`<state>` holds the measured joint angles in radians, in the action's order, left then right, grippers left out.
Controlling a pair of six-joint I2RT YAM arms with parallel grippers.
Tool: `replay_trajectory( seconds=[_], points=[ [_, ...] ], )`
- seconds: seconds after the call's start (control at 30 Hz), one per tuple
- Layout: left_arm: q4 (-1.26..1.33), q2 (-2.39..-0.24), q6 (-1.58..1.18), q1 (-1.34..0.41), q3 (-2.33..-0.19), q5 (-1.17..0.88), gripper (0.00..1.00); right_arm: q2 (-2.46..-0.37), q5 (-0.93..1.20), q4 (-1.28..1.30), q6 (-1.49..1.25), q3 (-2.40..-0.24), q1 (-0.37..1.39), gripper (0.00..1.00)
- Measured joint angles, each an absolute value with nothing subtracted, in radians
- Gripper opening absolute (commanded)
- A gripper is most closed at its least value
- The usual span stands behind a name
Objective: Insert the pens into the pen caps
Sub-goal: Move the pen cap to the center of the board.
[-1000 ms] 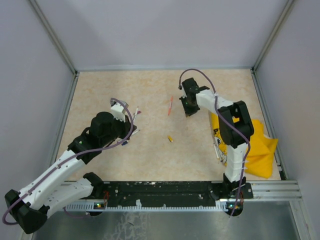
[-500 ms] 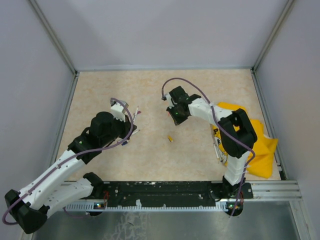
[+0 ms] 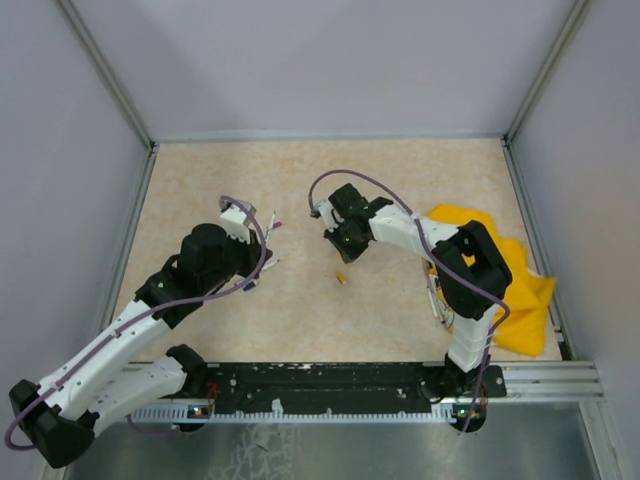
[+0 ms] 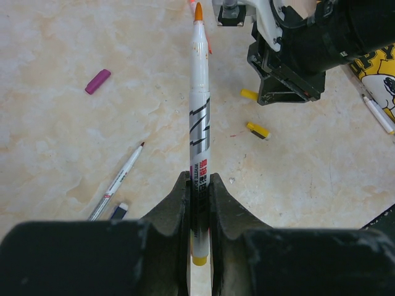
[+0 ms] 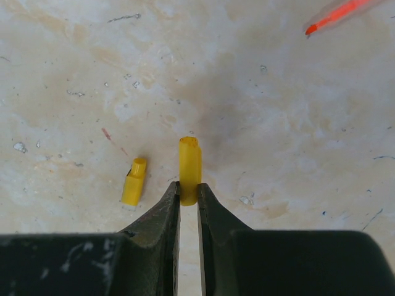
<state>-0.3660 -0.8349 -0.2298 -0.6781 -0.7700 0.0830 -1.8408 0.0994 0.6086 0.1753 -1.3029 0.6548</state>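
Two grips: left tool [image 4: 197,183] clamps pen [image 4: 199,117] jutting forward; right tool [image 5: 188,189] pinches yellow cap [image 5: 190,157] at tip.

We see a beige, marbled table [image 3: 250,170]. Lying on it are a purple cap [image 4: 97,81], a thin white pen [image 4: 117,180] with a dark cap [image 4: 120,211] just beside its rear end, a yellow cap [image 5: 134,180] and an orange pen [image 5: 338,15]. Toward the right edge lies a crumpled yellow cloth [image 3: 520,300], another white pen [image 4: 378,114] beside it.
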Motion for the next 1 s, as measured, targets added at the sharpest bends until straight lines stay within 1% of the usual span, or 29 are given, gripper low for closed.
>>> replay_trajectory(
  seconds=[0.13, 0.33, 0.47, 0.7, 0.73, 0.9, 0.93, 1.0],
  points=[
    [-0.365, -0.835, -0.229, -0.678, -0.77, 0.083, 0.0, -1.842, 0.1, 0.622, 0.194, -1.3, 0.661, 0.15],
    [-0.358, -0.838, -0.221, -0.678, -0.767, 0.083, 0.0, -1.843, 0.093, 0.626, 0.2, -1.288, 0.66, 0.25],
    [-0.355, -0.838, -0.216, -0.678, -0.756, 0.086, 0.0, -1.843, 0.087, 0.625, 0.197, -1.282, 0.66, 0.27],
    [-0.352, -0.84, -0.211, -0.678, -0.752, 0.086, 0.0, -1.836, 0.072, 0.603, 0.141, -1.271, 0.66, 0.28],
    [-0.352, -0.84, -0.211, -0.678, -0.752, 0.086, 0.0, -1.833, 0.071, 0.601, 0.125, -1.268, 0.66, 0.29],
    [-0.351, -0.84, -0.209, -0.678, -0.752, 0.087, 0.0, -1.78, 0.066, 0.546, -0.027, -1.217, 0.66, 0.4],
    [-0.351, -0.84, -0.208, -0.678, -0.752, 0.087, 0.0, -1.765, 0.065, 0.537, -0.064, -1.201, 0.66, 0.44],
    [-0.351, -0.84, -0.208, -0.678, -0.752, 0.088, 0.0, -1.733, 0.065, 0.526, -0.142, -1.169, 0.66, 0.57]
  ],
)
